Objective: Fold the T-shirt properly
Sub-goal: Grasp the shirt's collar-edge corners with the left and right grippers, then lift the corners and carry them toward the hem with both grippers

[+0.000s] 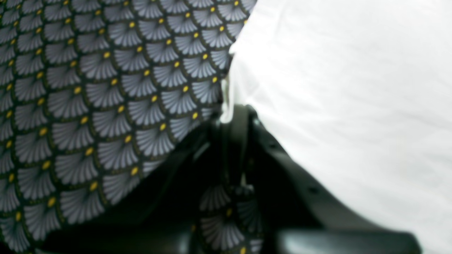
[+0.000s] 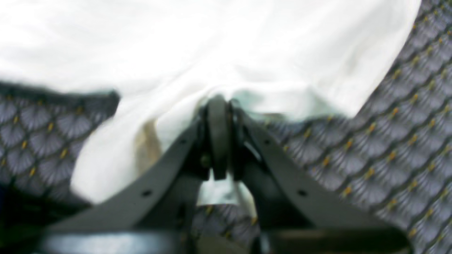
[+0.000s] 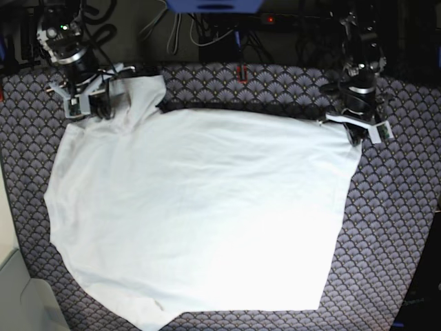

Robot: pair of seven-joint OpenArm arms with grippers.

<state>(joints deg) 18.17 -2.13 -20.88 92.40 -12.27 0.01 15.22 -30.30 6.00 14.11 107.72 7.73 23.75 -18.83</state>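
Observation:
The white T-shirt [image 3: 207, 207] lies spread over most of the table, with a small grey mark [image 3: 157, 303] near its front edge. At the shirt's far right corner in the base view, my left gripper [image 3: 350, 129] is raised above the table. In the left wrist view the left gripper [image 1: 233, 113] is shut, pinching the T-shirt [image 1: 353, 88] at its edge. My right gripper [image 3: 103, 105] is at the far left corner, where the cloth is bunched and lifted. In the right wrist view the right gripper [image 2: 219, 104] is shut on a fold of the T-shirt [image 2: 212, 42].
A dark tablecloth [image 3: 393, 227] patterned with grey fans and yellow dots covers the table. Cables and a power strip [image 3: 275, 19] run along the back edge. A white object [image 3: 14, 289] stands off the table's front left corner.

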